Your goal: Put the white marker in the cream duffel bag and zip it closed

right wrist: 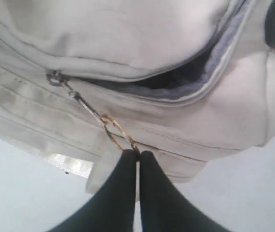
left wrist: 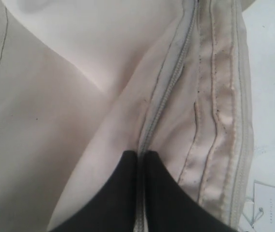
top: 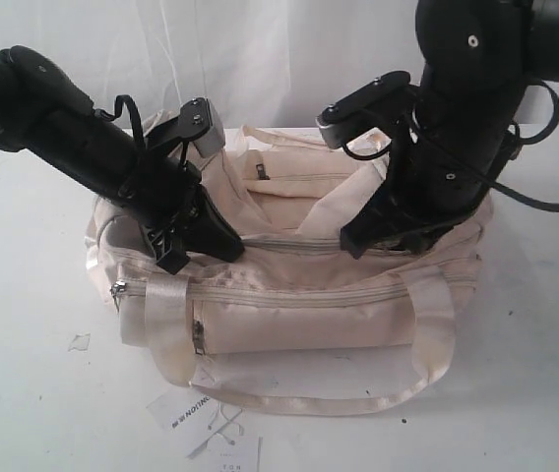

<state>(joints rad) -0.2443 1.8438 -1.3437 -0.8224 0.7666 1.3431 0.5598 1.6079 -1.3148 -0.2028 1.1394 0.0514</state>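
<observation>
Cream duffel bag (right wrist: 128, 29): gap shows only dark lining, contents not discernible. Zipper ring (right wrist: 113, 128): lower arc hidden between right tool (right wrist: 137, 152) tips. Left tool (left wrist: 141, 154): tips together on zipper line (left wrist: 169, 92); anything pinched not discernible. Hang tag (left wrist: 273, 205): cut by frame edge.

Cream duffel bag (top: 339, 329), grey zippers (top: 339, 293), dark lining (right wrist: 176, 79); black arms (top: 73, 128); white table (top: 24, 374); white tags (top: 189, 411), dark print.

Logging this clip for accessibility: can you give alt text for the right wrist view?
The right gripper is shut on the zipper pull ring of the cream duffel bag, whose opening gapes partly, showing dark lining.
</observation>
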